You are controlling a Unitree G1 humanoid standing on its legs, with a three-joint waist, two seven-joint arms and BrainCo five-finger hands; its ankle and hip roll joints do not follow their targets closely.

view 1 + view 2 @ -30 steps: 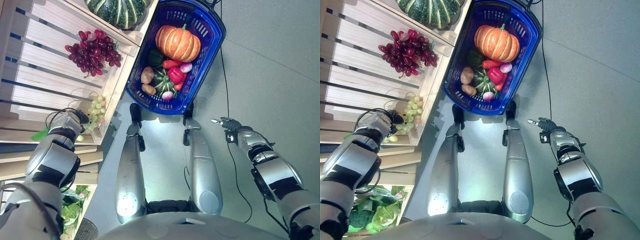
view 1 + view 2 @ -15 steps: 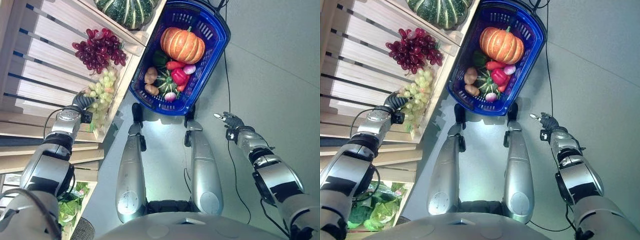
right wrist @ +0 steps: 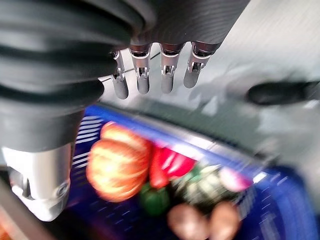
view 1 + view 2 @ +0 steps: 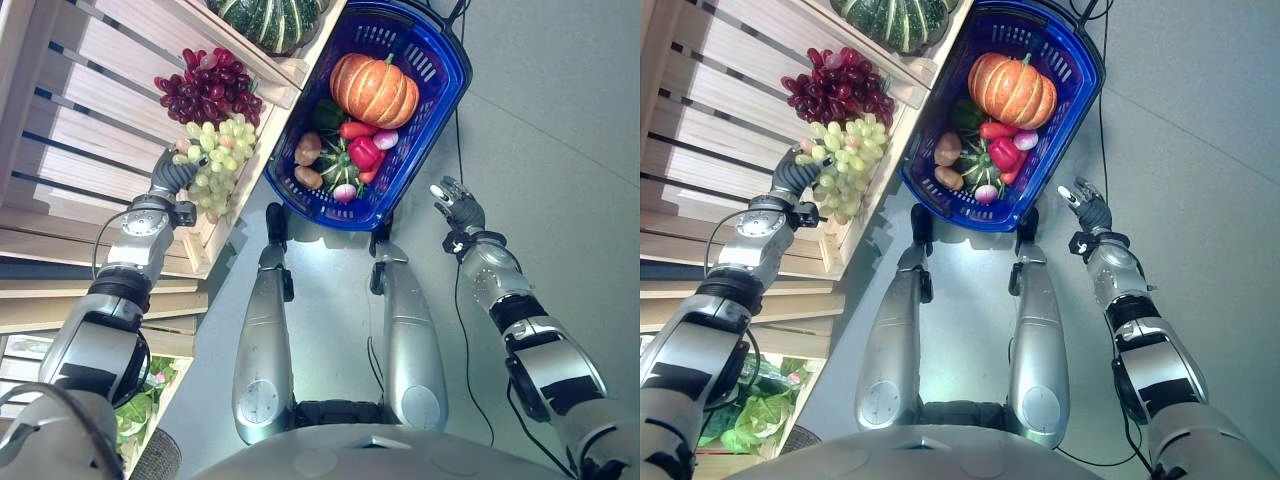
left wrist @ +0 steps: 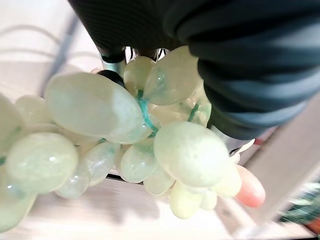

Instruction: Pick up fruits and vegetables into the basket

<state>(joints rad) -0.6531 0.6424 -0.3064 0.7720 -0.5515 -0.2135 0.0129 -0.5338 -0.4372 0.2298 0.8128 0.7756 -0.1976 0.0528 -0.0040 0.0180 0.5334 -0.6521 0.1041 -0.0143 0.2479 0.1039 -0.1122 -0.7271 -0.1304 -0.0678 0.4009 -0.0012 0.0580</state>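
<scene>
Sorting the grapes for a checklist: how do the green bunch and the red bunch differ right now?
The green grapes are pale and held in the left hand; the red grapes are dark and lie untouched on the wooden shelf. The green bunch hangs nearer the basket. Both are outside it.

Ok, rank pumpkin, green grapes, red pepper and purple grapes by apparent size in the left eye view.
1. Pumpkin
2. Green grapes and purple grapes: look alike, too close to rank
3. Red pepper
</scene>
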